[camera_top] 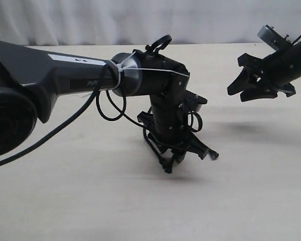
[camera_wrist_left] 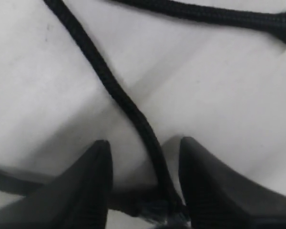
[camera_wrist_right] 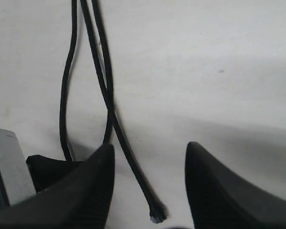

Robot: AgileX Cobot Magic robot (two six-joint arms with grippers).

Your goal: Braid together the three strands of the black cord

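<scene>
Left wrist view: left gripper straddles a strand, jaws apart.

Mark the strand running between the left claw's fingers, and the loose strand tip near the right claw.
Strand (camera_wrist_left: 127, 107): left wrist view, midway along its visible length.
Strand tip (camera_wrist_right: 157, 215): right wrist view, on the knobbed end.

There's the left gripper, low over the middle of the desk, with one strand running between its fingers and a second strand lying crosswise beyond them. The right gripper hangs above the desk's right side, nearer the far edge, well apart from the left. In its wrist view the three strands lie side by side, two crossing, and one tip lies between its fingers.
</scene>
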